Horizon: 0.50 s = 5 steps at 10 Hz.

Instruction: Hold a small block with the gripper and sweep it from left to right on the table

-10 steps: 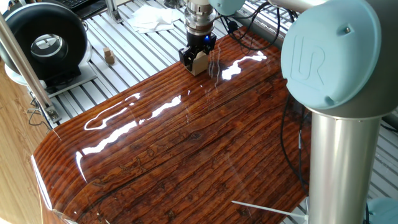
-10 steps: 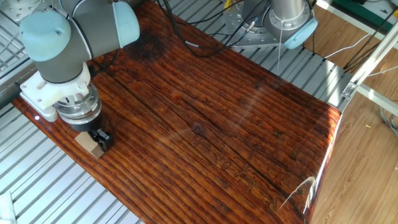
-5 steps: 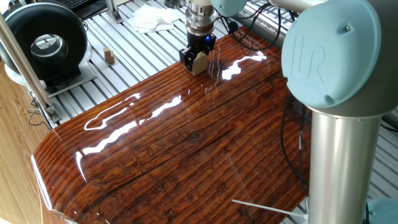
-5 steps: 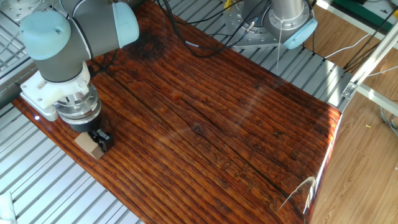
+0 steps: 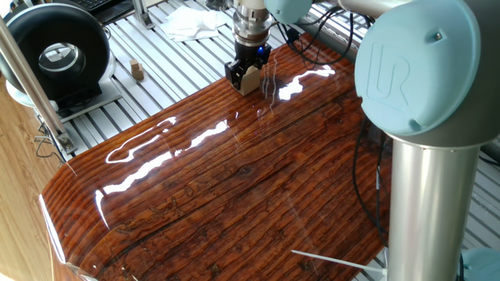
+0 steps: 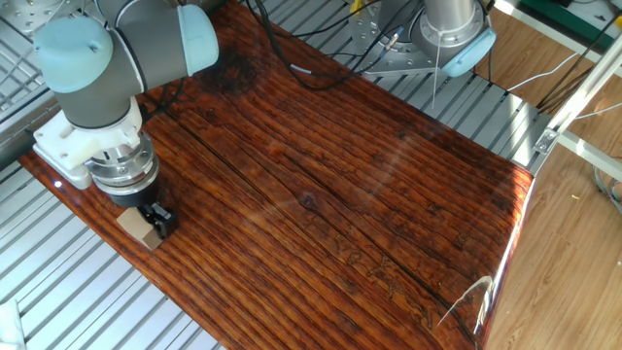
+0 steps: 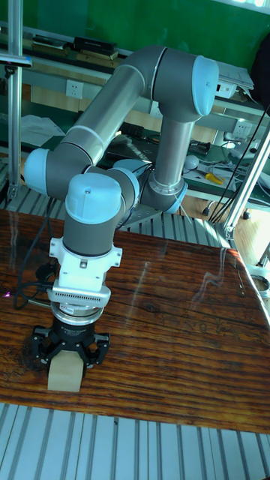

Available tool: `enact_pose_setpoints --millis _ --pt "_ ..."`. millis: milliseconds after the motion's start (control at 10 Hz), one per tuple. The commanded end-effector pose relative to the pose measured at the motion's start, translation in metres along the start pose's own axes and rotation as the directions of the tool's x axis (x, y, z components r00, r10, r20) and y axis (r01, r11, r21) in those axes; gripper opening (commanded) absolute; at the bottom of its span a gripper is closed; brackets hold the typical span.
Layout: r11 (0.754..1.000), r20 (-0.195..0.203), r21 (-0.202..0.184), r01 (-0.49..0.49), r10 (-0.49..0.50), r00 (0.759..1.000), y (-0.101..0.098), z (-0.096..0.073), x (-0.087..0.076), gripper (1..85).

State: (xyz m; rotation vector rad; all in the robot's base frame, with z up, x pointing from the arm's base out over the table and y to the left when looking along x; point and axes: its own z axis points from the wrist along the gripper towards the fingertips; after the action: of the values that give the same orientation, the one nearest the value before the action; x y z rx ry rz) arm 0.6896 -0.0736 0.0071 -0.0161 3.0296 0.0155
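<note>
Small block (image 7: 64, 372) pinched between the closed fingers of the gripper (image 7: 65, 358), resting on the table (image 6: 340, 194) near its edge, wrist upright above it — likely so it slides flat across the board.

The robot is an arm of grey metal tubes (image 7: 112, 105) joined by rounded pale-blue caps (image 7: 94, 199), one cap embossed with a "UR" logo (image 5: 389, 72). A white ribbed collar (image 7: 82, 281) and silver cylindrical wrist (image 6: 123, 175) lead to the black two-fingered end effector (image 7: 66, 352). Black cables (image 6: 311, 68) trail near the base.
</note>
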Motion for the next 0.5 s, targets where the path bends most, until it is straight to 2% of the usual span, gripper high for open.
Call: enact_pose_setpoints --millis 0,400 --pt "1.000 0.010 -0.012 -0.017 0.017 1.000 0.0044 -0.0042 -0.0019 1.0" --pt "1.000 0.018 -0.016 -0.026 0.027 0.999 0.0076 0.0027 -0.0036 1.0"
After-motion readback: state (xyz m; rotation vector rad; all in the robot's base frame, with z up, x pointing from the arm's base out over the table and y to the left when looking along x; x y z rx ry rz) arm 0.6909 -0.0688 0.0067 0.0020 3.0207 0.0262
